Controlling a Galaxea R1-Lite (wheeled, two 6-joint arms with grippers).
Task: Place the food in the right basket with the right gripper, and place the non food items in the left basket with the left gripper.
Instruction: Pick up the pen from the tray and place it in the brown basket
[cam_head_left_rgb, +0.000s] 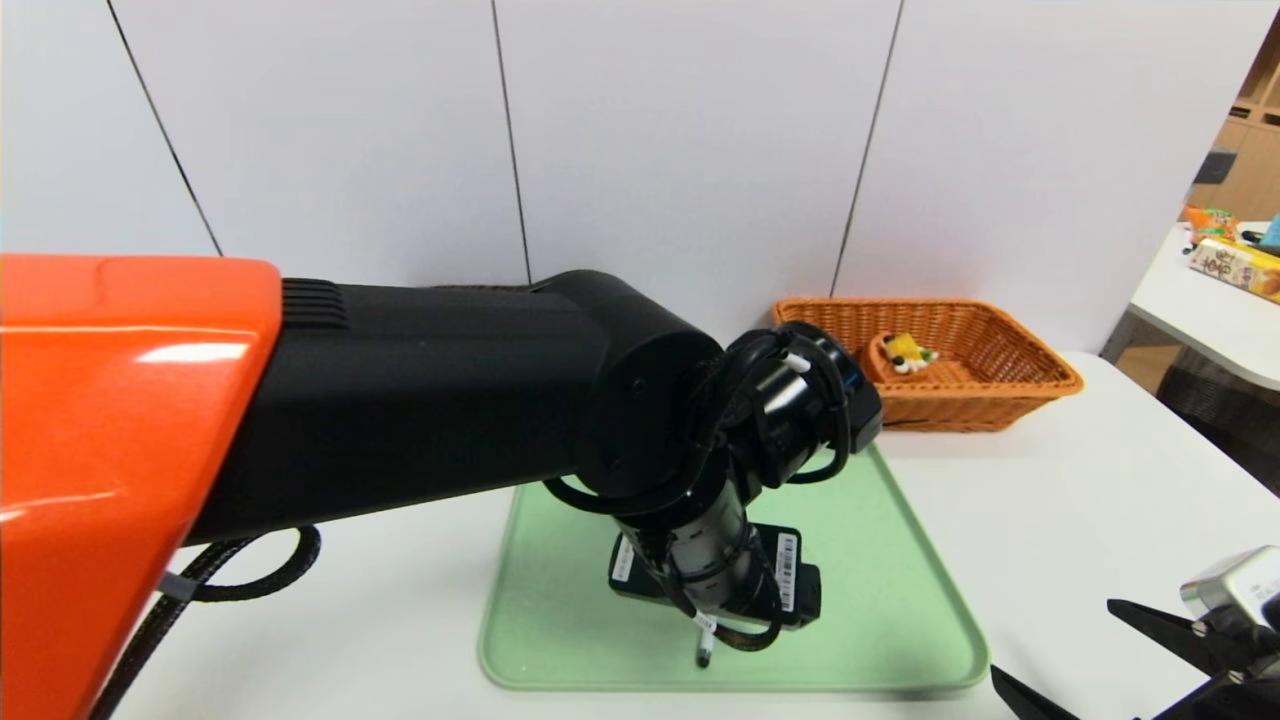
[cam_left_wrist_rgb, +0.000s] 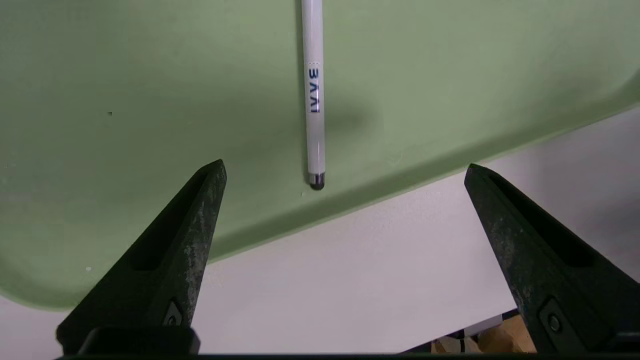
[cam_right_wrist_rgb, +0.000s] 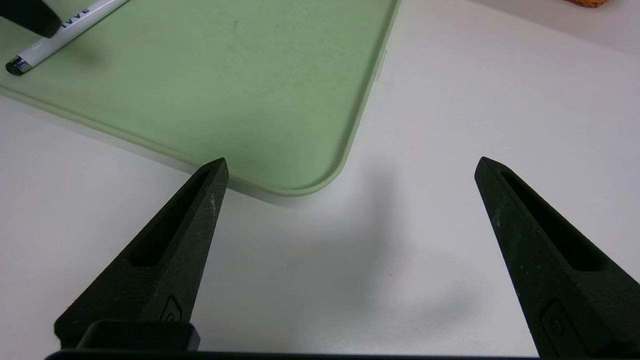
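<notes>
A slim white pen (cam_left_wrist_rgb: 314, 100) with a dark tip lies on the pale green tray (cam_left_wrist_rgb: 125, 100). My left gripper (cam_left_wrist_rgb: 345, 165) hangs open just above the pen's tip end, near the tray's front rim, holding nothing. In the head view only the pen's tip (cam_head_left_rgb: 704, 655) pokes out under the left wrist. The food, a small tart wedge (cam_head_left_rgb: 905, 353), lies inside the orange-tan right basket (cam_head_left_rgb: 1000, 385) at the back right. My right gripper (cam_right_wrist_rgb: 352, 160) rests open and empty over the bare table, by the tray's near right corner (cam_right_wrist_rgb: 320, 185). The left basket is hidden behind my left arm.
My left arm (cam_head_left_rgb: 400, 400) stretches across the head view and blocks the table's left and middle. A second white table with packets (cam_head_left_rgb: 1235, 265) stands at the far right. White wall panels close off the back.
</notes>
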